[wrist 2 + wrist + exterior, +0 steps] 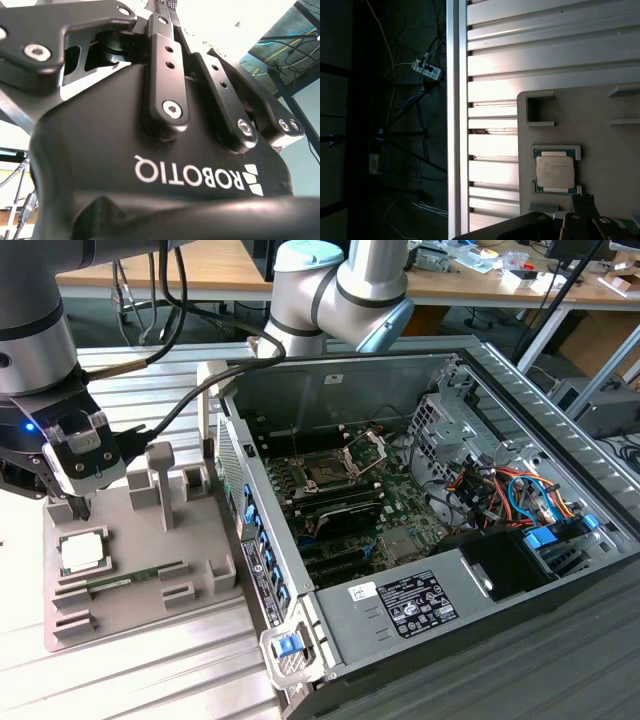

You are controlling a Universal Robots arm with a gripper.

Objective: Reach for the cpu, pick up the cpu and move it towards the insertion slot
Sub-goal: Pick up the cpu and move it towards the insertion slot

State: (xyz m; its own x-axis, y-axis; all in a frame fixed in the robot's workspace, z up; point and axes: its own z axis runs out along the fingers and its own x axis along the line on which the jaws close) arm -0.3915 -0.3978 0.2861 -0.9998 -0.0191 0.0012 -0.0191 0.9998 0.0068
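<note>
The cpu is a small square chip with a pale metal top. It lies in a recess of the grey holder block at the exterior view's left. In the first wrist view the cpu lies flat in its green-edged nest. My gripper hangs shut just above and behind the chip, touching nothing. The gripper's black body fills the second wrist view. The insertion slot sits inside the open computer case, its silver frame raised, far to the right of the gripper.
A long green memory stick lies on the holder beside the cpu. Upright grey posts rise from the holder near the gripper. The case wall stands between holder and motherboard. Coloured cables crowd the case's right side.
</note>
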